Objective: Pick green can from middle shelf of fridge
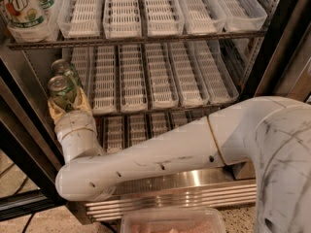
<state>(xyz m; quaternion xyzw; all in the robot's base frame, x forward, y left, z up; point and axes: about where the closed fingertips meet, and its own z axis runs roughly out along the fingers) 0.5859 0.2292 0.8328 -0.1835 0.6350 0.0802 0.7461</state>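
A green can (61, 89) with a silver top stands at the front left of the middle shelf (160, 109) of the fridge (284, 38). A second can like it (66, 68) stands just behind. My gripper (68, 106) reaches in from below on the white arm (160, 161). Its tan fingers (83, 101) hug the front can's lower part on both sides and hide the base. The shelf's white slotted trays (158, 76) run to the right of the cans.
On the upper shelf at the left stand two white-and-green 7UP cans (19, 8) beside several white trays (160, 8). The black door frame rises on the right. The ribbed steel base (184, 193) lies below. A pale container (172, 220) sits at the bottom edge.
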